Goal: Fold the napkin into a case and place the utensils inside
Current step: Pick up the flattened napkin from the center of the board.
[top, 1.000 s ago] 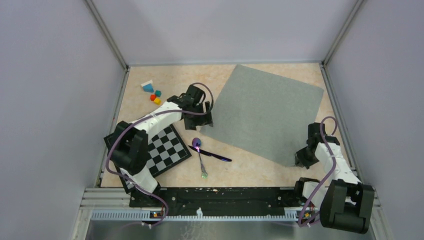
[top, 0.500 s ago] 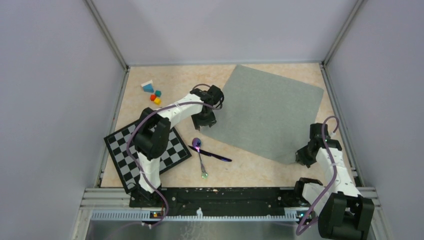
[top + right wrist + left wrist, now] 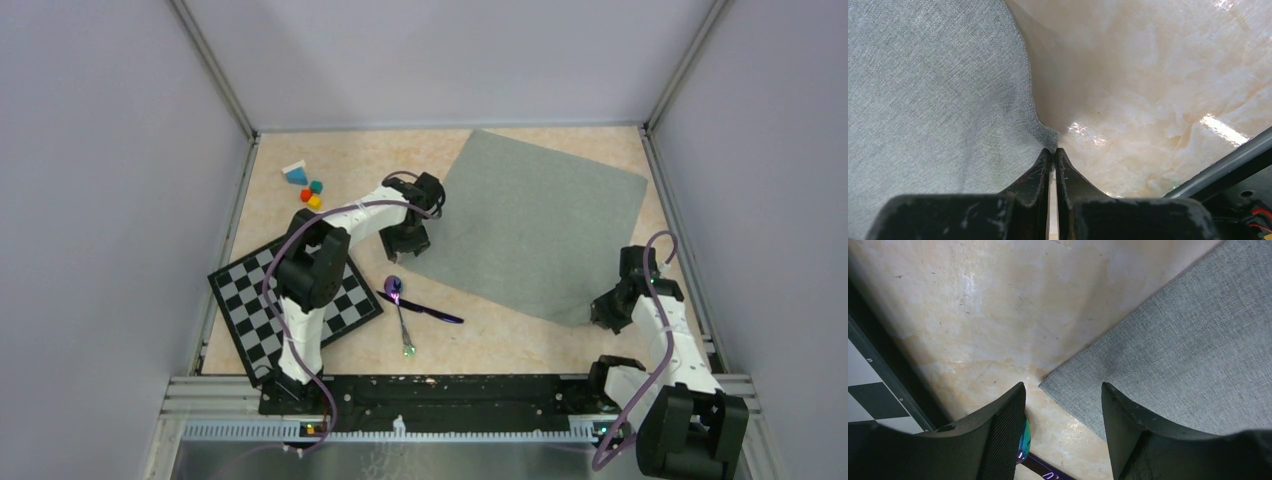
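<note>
The grey-green napkin [image 3: 540, 220] lies spread flat, turned at an angle, on the right half of the table. My left gripper [image 3: 408, 243] is at its left corner. In the left wrist view the gripper [image 3: 1063, 390] is open, its fingers astride that corner of the napkin [image 3: 1173, 340]. My right gripper [image 3: 603, 315] is at the near right corner. In the right wrist view the gripper [image 3: 1053, 151] is shut on the napkin [image 3: 933, 90], its tip pinched. The purple spoon [image 3: 401, 312] and the dark stick [image 3: 428, 311] lie crossed on the table near the front; the spoon's bowl [image 3: 1023, 445] peeks past my left finger. No case shows.
A black-and-white checkered board [image 3: 345, 300] lies at the front left, partly under my left arm. Small coloured blocks [image 3: 308, 190] sit at the back left. Walls with metal rails close in the table, and a black rail [image 3: 1228, 170] runs close to my right gripper.
My left gripper moved down at the napkin's left corner, and its jaws narrowed. My right gripper stayed pinched on its corner, shifting only slightly.
</note>
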